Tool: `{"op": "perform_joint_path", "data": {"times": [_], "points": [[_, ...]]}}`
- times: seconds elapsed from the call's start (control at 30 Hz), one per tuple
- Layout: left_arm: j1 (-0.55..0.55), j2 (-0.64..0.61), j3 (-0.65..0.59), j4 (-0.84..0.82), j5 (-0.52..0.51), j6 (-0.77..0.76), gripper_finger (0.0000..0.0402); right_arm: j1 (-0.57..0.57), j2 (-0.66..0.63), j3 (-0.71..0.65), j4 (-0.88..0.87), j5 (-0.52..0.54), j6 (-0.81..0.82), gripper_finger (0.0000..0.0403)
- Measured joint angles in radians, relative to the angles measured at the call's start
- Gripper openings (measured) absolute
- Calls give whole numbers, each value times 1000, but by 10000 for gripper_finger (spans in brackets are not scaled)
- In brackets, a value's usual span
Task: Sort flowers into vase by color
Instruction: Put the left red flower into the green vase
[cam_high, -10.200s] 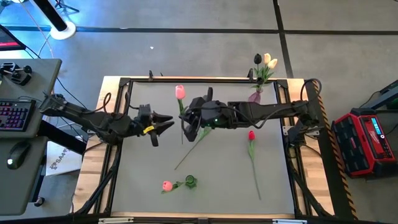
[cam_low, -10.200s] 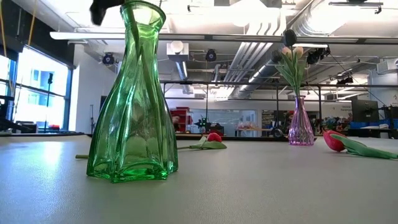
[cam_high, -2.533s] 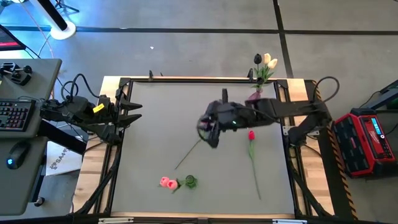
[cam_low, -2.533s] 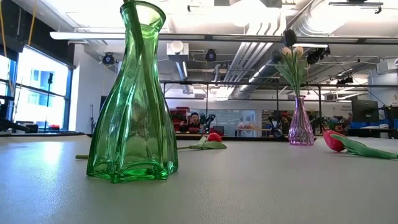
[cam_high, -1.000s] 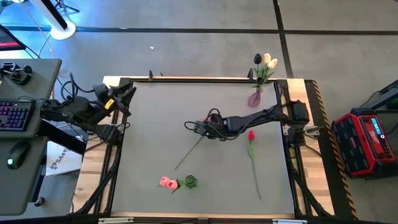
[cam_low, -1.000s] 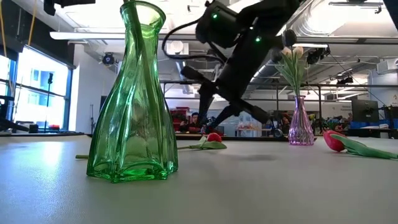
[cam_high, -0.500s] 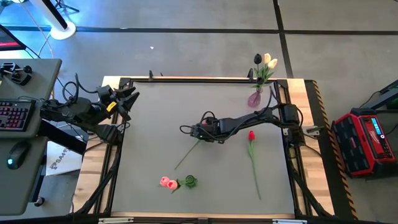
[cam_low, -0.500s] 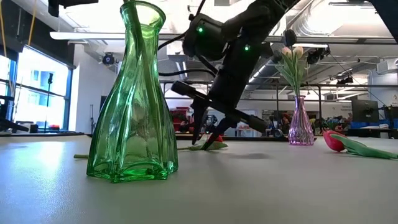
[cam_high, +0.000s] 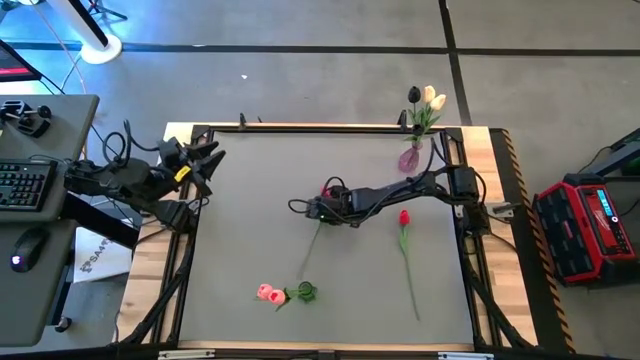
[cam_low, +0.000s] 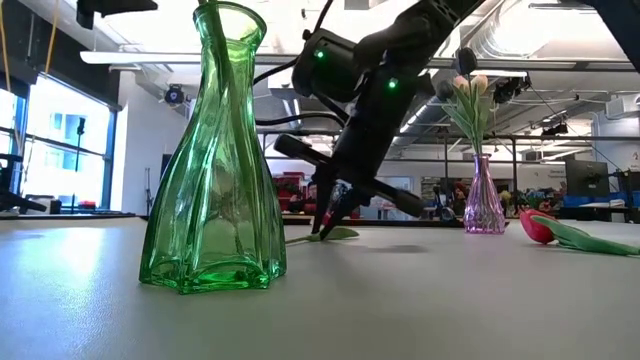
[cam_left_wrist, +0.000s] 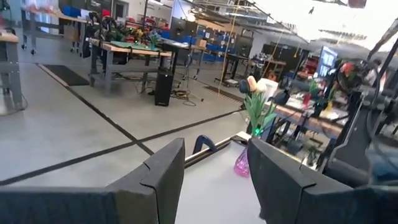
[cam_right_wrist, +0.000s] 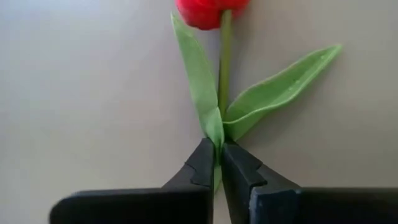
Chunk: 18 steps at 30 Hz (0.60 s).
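Note:
A red tulip (cam_right_wrist: 211, 9) lies on the table's middle, its stem (cam_high: 310, 250) running toward the near edge. My right gripper (cam_right_wrist: 219, 152), also visible from above (cam_high: 322, 210), is shut on it. A second red tulip (cam_high: 404, 217) lies to the right. Two pink tulips (cam_high: 268, 293) stand in the green vase (cam_low: 215, 150) near the front edge. Cream and near-black tulips (cam_high: 425, 98) stand in the purple vase (cam_high: 410, 157) at the far right. My left gripper (cam_left_wrist: 214, 155) hovers open at the table's far left corner (cam_high: 210, 160). My right gripper pinches the red tulip's stem (cam_right_wrist: 218, 140) between its two fingertips, right where the two leaves branch off, a short way below the head. The fingers slant down from the table's right side and lie across the stem. The tulip lies on the table.
The second red tulip's long stem (cam_high: 411, 275) runs toward the near right corner. The green vase stands in front of the low camera. The gripped red tulip lies between the two vases. A keyboard and a mouse sit on a desk beyond the left edge.
My right gripper has come down onto the red tulip and shut on its stem. The stem's free lower end has swung along the table toward the right edge, while the head end has stayed in place.

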Motion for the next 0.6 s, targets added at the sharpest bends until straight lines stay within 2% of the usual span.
{"op": "perform_joint_path", "data": {"times": [0.17,0.3,0.47,0.6], "points": [[0,0,0,-69,-9,26,163,-3,2,-2,34,10,-16,9],[0,0,0,-135,-38,27,163,-6,2,-7,154,53,-62,3],[0,0,0,-208,-79,27,163,-17,-32,-5,358,132,-235,2],[0,0,0,-211,-71,27,163,-39,-41,-5,477,140,-334,1]]}}
